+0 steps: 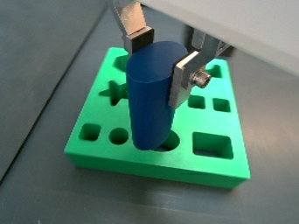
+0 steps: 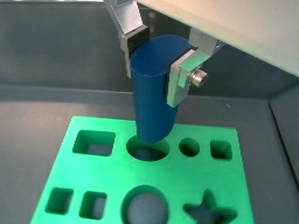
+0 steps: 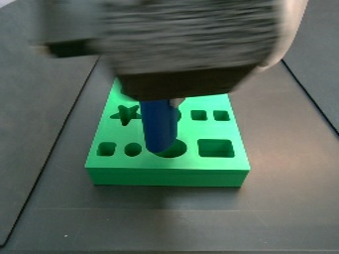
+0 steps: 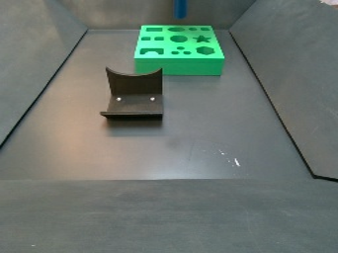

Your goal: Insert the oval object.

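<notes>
Hand [image 1: 163,61] clamped on the oval object [image 1: 155,96], silver fingers [image 1: 187,74] pressing its upper part from two sides, leaving the lower end free to enter a hole. Oval object upright, blue, hanging directly over the green block [image 1: 222,171], lower tip still above a rounded opening [image 2: 149,151]; actual height hard to judge. Vertical hold likely chosen so the oval section can line up with the hole before descent. In a side view, peg [image 3: 161,129] at about 6 o'clock of the blurred wrist mass, near the block's centre. Other side view shows the block [image 4: 181,49] at 12 o'clock on the bench [image 4: 199,148], fixture [image 4: 133,95] standing apart at roughly 9 o'clock, unused; hand absent there. Remaining job, by judgement: push straight down.
</notes>
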